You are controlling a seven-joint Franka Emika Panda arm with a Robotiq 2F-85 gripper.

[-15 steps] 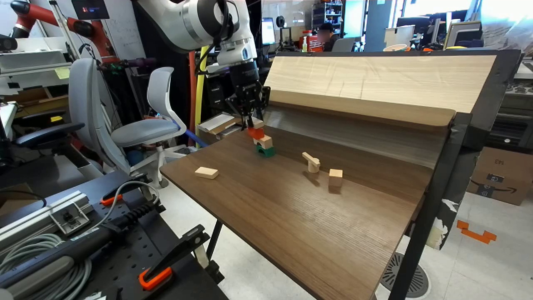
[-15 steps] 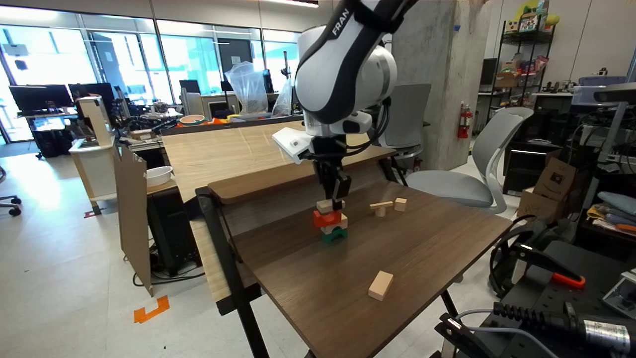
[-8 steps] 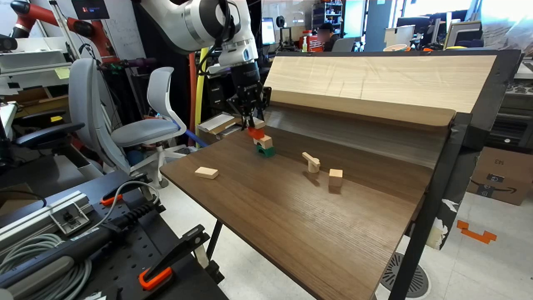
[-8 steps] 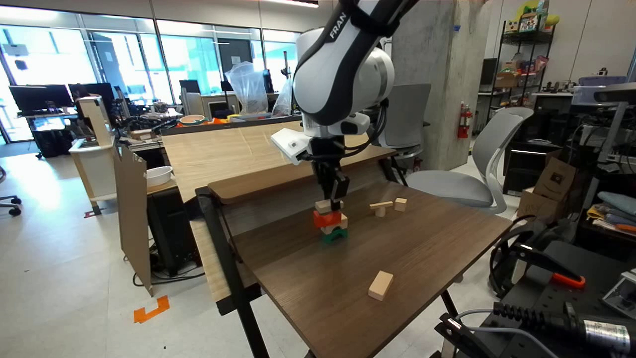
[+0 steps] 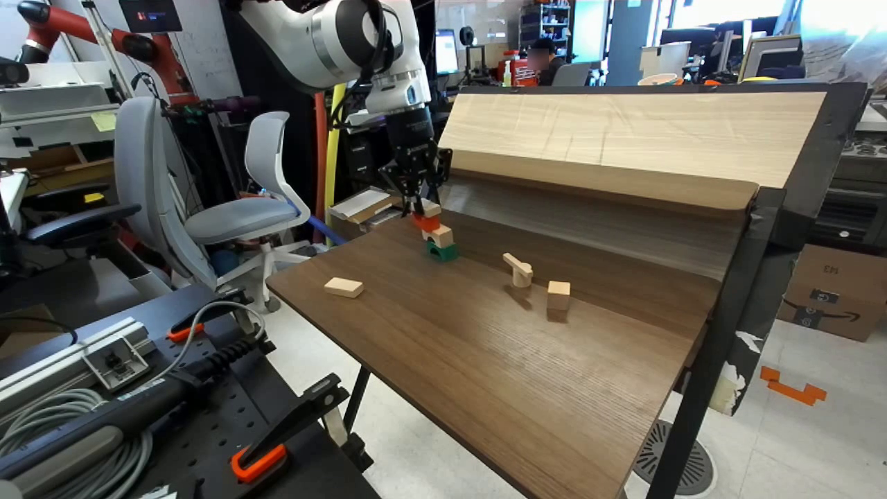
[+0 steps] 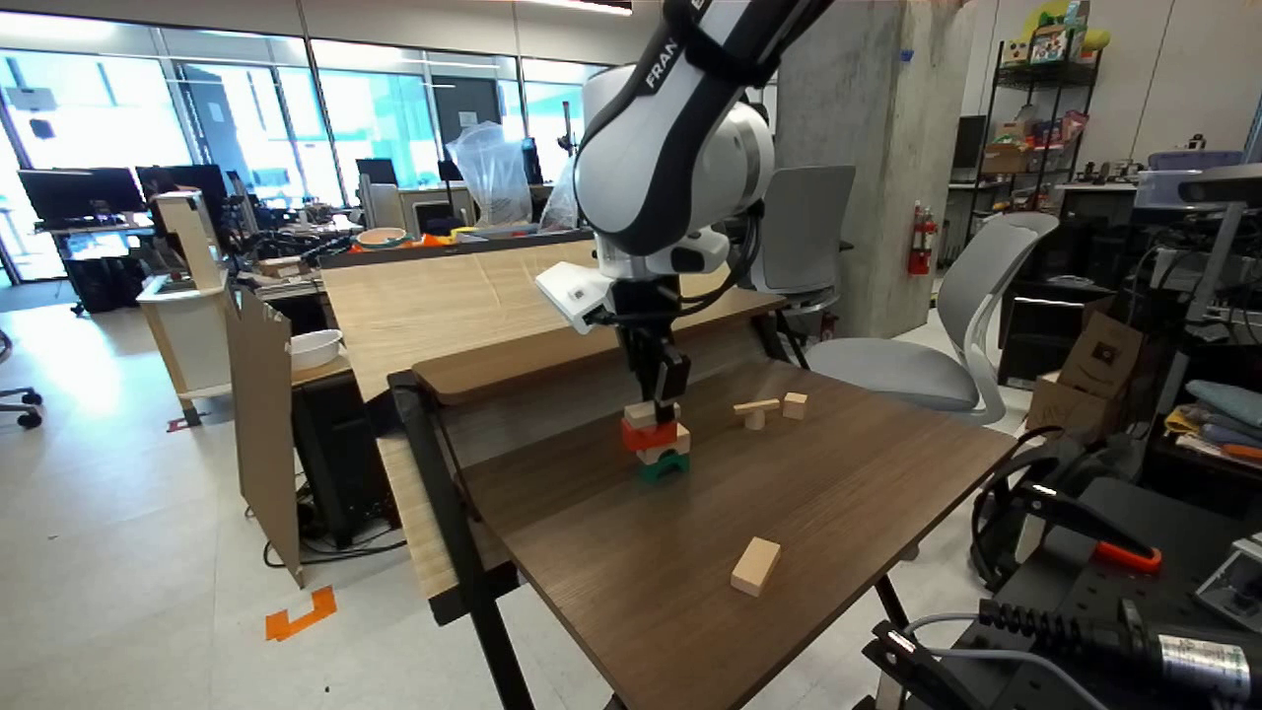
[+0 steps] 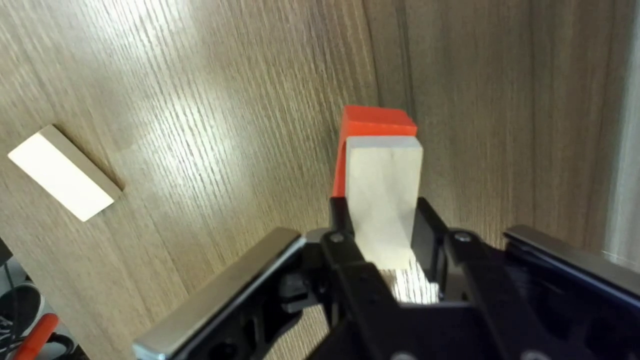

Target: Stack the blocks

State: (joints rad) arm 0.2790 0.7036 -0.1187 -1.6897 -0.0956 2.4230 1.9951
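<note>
My gripper (image 7: pixel 382 202) is shut on a pale wooden block (image 7: pixel 385 165), with a finger on each side. It holds this block at the top of a stack; the block also shows in both exterior views (image 5: pixel 432 207) (image 6: pixel 641 415). Directly under it is the red-orange block (image 6: pixel 647 436), which peeks out beyond the pale block in the wrist view (image 7: pixel 377 119). Below that are a pale arch block (image 5: pixel 441 236) and a green arch block (image 5: pixel 443 252) on the table. The upper blocks sit offset from the lower ones. I cannot tell whether the held block rests fully on the red-orange one.
A flat pale block (image 6: pixel 755 566) lies near the table edge, also in the wrist view (image 7: pixel 65 172). A pale cylinder (image 5: pixel 522 278) with a stick (image 5: pixel 514 263) across it and a pale cube (image 5: pixel 558 296) stand on the table. A raised wooden shelf (image 5: pixel 596 180) runs along one side.
My gripper and the held pale block have shifted slightly and lowered a little over the red-orange block. The lower blocks look unmoved or nearly so.
</note>
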